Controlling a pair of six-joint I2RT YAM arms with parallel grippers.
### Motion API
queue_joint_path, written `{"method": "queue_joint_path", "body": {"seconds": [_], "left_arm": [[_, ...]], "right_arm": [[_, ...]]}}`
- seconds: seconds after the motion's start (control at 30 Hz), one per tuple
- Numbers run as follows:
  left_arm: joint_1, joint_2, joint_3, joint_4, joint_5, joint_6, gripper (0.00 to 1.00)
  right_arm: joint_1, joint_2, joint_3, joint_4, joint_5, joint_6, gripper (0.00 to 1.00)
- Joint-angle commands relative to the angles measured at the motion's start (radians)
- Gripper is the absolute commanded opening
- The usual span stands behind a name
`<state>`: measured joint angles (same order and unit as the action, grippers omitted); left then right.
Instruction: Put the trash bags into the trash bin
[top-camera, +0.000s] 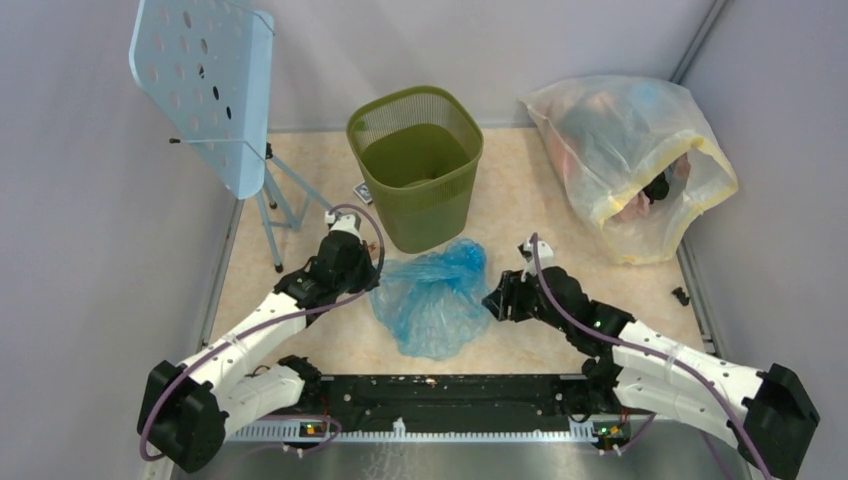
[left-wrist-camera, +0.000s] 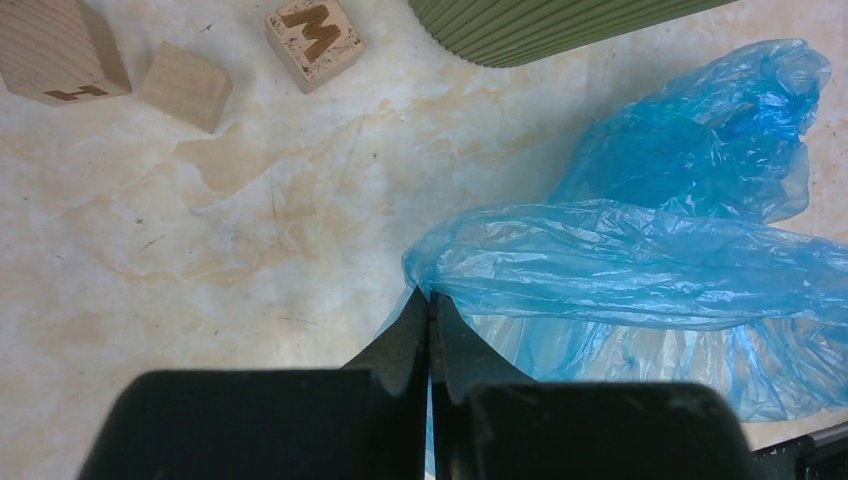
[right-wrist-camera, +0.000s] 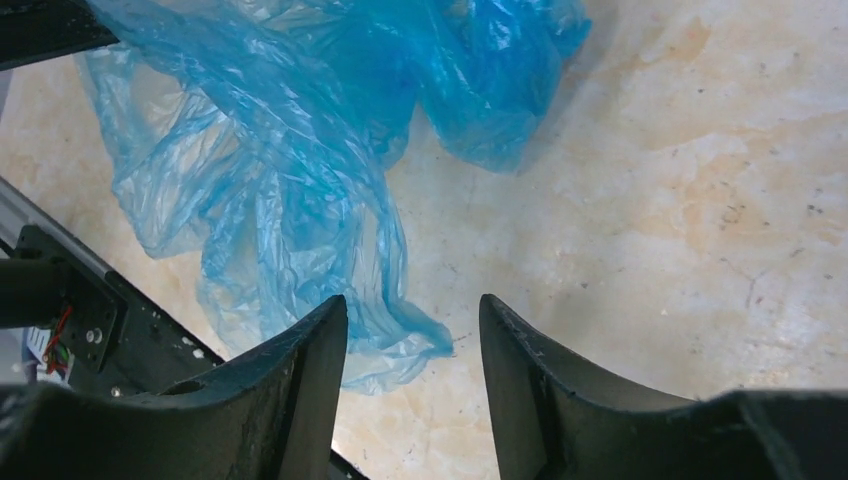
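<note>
Trash bag (top-camera: 432, 300) on table (top-camera: 560, 200) just before trash bin (top-camera: 430, 215), stuffed bag (top-camera: 625, 160) to its right.

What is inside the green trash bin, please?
Inside the trash bin only its olive floor and far walls show; no bag is in it. The foot of its near wall is hidden behind the rim.

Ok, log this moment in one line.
left pincer shut on blue bag | right pincer open over bag edge | bag on table, outside bin
</note>
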<state>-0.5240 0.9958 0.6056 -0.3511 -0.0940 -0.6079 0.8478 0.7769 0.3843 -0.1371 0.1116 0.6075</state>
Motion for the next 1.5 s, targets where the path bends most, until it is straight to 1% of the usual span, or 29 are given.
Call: {"method": "queue_joint_path", "body": {"seconds": [0.0,0.1,0.13,0.17,0.2,0.3,0.37,0.4,0.47,0.57,0.67,0.7,0.77,0.87,0.97,1.1,1.23,1.33,1.4,1.47], "left_arm": [[0.008,0.000,-0.010,0.045,0.012,-0.004,0.00],[0.009,-0.003,-0.015,0.053,0.024,-0.003,0.00],[0.009,-0.004,-0.016,0.058,0.031,-0.004,0.00],[0.009,-0.007,-0.019,0.064,0.037,-0.003,0.00],[0.009,-0.009,-0.022,0.066,0.041,-0.003,0.00],[0.010,-0.021,-0.022,0.075,0.047,0.000,0.00],[0.011,-0.033,-0.012,0.066,0.041,0.008,0.00],[0.010,-0.038,0.004,0.054,0.035,0.013,0.00],[0.010,-0.051,0.031,0.024,0.012,0.029,0.00],[0.011,-0.065,0.110,-0.036,-0.039,0.055,0.00],[0.010,-0.076,0.200,-0.094,-0.089,0.082,0.00],[0.011,-0.077,0.233,-0.109,-0.099,0.096,0.00],[0.012,-0.081,0.296,-0.128,-0.105,0.120,0.00],[0.010,-0.085,0.407,-0.171,-0.119,0.149,0.00],[0.011,-0.101,0.469,-0.176,-0.125,0.170,0.00],[0.010,-0.115,0.415,-0.130,-0.038,0.183,0.00],[0.010,-0.107,0.287,-0.070,0.116,0.160,0.00],[0.011,-0.084,0.213,-0.028,0.208,0.139,0.00],[0.010,-0.064,0.181,0.006,0.242,0.136,0.00],[0.010,-0.039,0.184,0.020,0.254,0.144,0.00]], "right_arm": [[-0.007,0.067,0.047,0.103,-0.074,-0.031,0.50],[-0.007,0.129,0.069,0.128,-0.105,-0.046,0.50],[-0.007,0.147,0.072,0.160,-0.107,-0.048,0.49],[-0.007,0.169,0.076,0.178,-0.140,-0.051,0.47],[-0.007,0.189,0.080,0.195,-0.161,-0.056,0.43],[-0.007,0.234,0.107,0.215,-0.200,-0.074,0.19],[-0.007,0.241,0.139,0.199,-0.205,-0.089,0.05],[-0.007,0.235,0.154,0.173,-0.198,-0.097,0.00],[-0.006,0.210,0.193,0.127,-0.171,-0.110,0.00],[-0.007,0.161,0.271,0.000,-0.087,-0.130,0.00],[-0.007,0.155,0.405,-0.183,0.032,-0.176,0.00],[-0.007,0.159,0.473,-0.239,0.084,-0.191,0.00],[-0.007,0.168,0.566,-0.334,0.142,-0.227,0.00],[-0.007,0.170,0.688,-0.418,0.199,-0.273,0.00],[-0.007,0.161,0.752,-0.448,0.212,-0.295,0.00],[-0.007,0.160,0.724,-0.444,0.160,-0.284,0.00],[-0.007,0.163,0.616,-0.418,0.105,-0.220,0.00],[-0.007,0.148,0.540,-0.393,0.016,-0.178,0.00],[-0.007,0.121,0.522,-0.383,-0.014,-0.159,0.00],[-0.007,0.099,0.541,-0.381,-0.030,-0.154,0.00]]}}
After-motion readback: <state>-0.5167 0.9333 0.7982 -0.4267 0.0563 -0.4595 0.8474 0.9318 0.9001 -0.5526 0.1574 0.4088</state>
